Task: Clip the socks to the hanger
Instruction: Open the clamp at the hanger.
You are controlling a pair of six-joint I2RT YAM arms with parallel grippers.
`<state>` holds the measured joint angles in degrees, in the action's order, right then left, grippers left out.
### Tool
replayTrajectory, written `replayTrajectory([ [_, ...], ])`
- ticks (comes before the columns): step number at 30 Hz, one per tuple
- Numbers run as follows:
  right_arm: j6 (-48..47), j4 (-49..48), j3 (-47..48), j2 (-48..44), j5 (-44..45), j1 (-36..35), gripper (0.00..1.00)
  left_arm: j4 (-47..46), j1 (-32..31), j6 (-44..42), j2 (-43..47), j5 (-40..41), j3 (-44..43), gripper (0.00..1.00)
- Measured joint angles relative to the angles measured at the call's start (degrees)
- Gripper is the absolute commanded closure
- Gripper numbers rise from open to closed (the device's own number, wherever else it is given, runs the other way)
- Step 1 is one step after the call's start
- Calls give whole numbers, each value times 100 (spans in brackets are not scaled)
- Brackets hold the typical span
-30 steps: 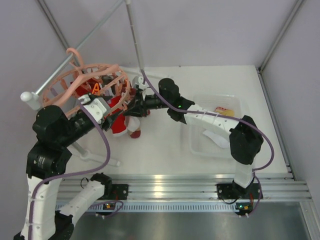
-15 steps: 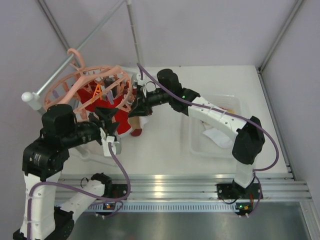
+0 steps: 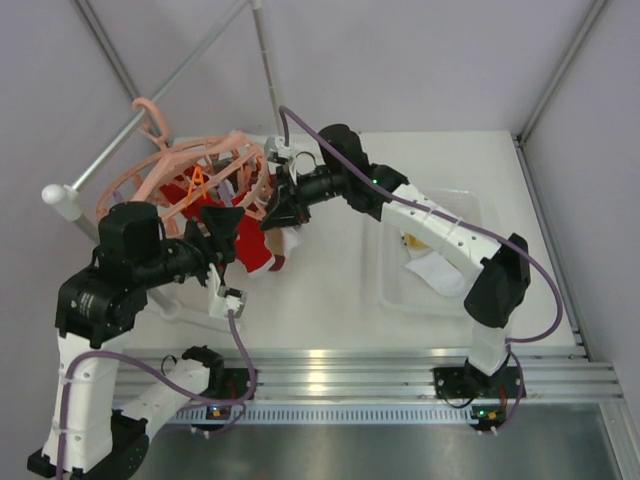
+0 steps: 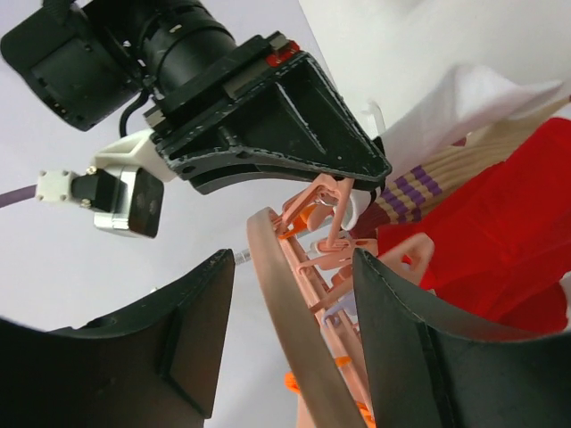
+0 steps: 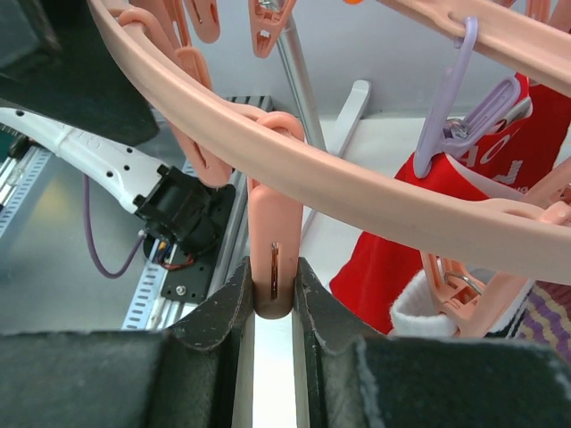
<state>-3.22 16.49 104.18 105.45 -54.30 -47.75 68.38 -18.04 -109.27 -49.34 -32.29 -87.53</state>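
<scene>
White desk [image 3: 340, 290] is sitting under both arms. Right gripper [image 5: 273, 278] is pinching a peach clip [image 5: 273, 223] on the hanger [image 5: 357, 192], its jaws narrowed tight around it. Left gripper [image 4: 293, 267] is gaping wide, with the hanger's ring passing between its fingers. Hanger is hanging by its hook from the grey rail [image 3: 200, 50] at the desk's left rear. Red socks [image 3: 255, 250] are dangling from its clips. White sock [image 3: 437, 272] is lying in the clear bin [image 3: 470, 210] on the right.

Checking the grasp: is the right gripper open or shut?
Shut: the right gripper squeezes a peach clip of the hanger.
</scene>
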Motion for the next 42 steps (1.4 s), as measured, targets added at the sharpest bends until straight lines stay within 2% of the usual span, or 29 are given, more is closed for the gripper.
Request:
replayTrajectory([
  [12,24,492,251,127,120,63,100,203,0,-319,-564,308,-57,38],
  [28,345,459,575,664,122,107,100,103,-87,-363,-787,699,72,38],
  [36,391,400,575,673,83,107,100,55,-413,-380,-935,981,98,38],
  [42,391,382,575,673,87,116,100,-199,-957,-400,-1045,1762,260,39],
])
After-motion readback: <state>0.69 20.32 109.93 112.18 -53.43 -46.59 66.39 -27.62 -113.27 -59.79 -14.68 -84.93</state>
